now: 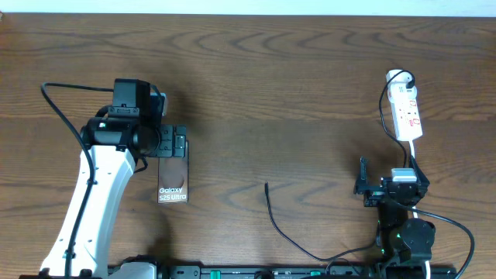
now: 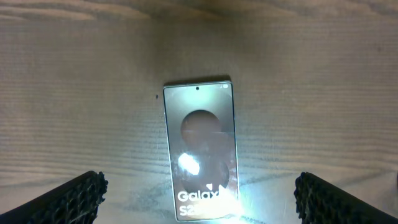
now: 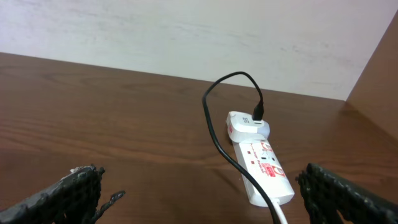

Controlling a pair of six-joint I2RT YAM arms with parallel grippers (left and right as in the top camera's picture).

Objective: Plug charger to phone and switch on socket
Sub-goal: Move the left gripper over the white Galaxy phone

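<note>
White left arm (image 1: 87, 203) with black, cross-hatched pincer fingers (image 2: 69, 200)

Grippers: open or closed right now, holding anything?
Left gripper: open, empty, over the phone.
Right gripper: open, empty.

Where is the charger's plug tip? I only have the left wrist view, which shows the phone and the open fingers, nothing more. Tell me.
Observer: The charger tip lies free on the table, between the phone and the right arm, touching neither.
Operator: Report the right gripper.
Observer: The right gripper is open and empty, facing the power strip from a distance.
Operator: Check the strip's far end.
Observer: A white adapter sits at that end, with a thin black cable plugged into it.
</note>
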